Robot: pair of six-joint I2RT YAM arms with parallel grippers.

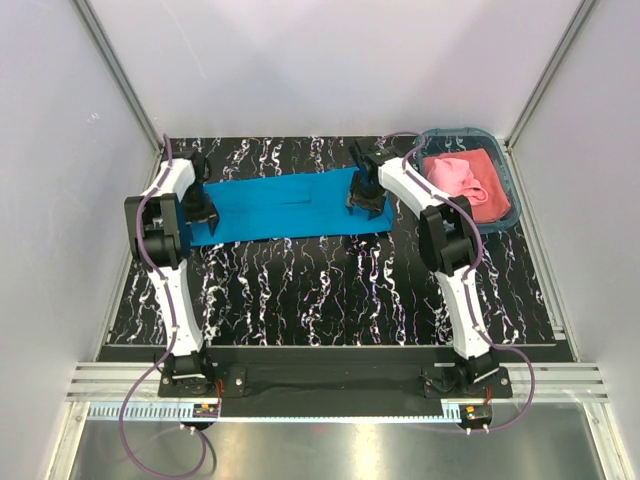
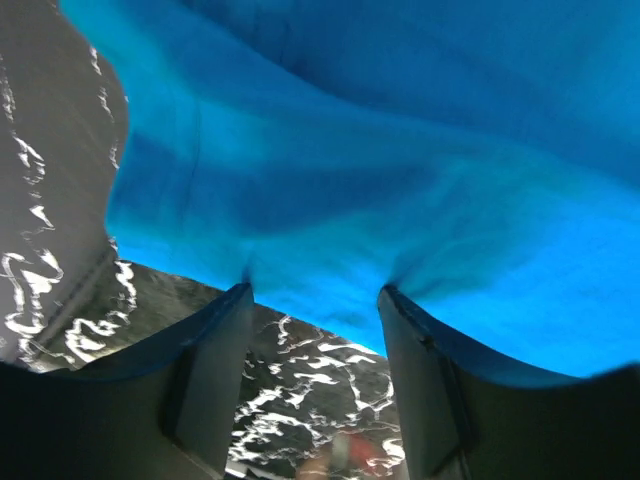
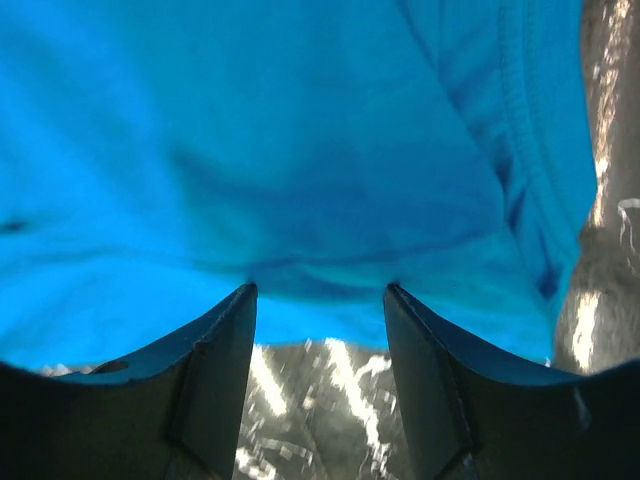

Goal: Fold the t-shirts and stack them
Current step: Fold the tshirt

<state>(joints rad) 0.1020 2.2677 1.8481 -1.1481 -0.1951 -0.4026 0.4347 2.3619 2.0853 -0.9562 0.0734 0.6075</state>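
The turquoise-blue t-shirt lies on the table as a long strip folded lengthwise, running left to right. My left gripper stands at its left end and my right gripper at its right end. In the left wrist view the left gripper is open, with both fingertips pressed against the near edge of the blue cloth. In the right wrist view the right gripper is open the same way on the blue cloth. The salmon pink t-shirt lies crumpled in the basket.
The teal plastic basket stands at the back right corner, just right of the right arm. The black marbled table lies in front of the shirt. White walls enclose the table on three sides.
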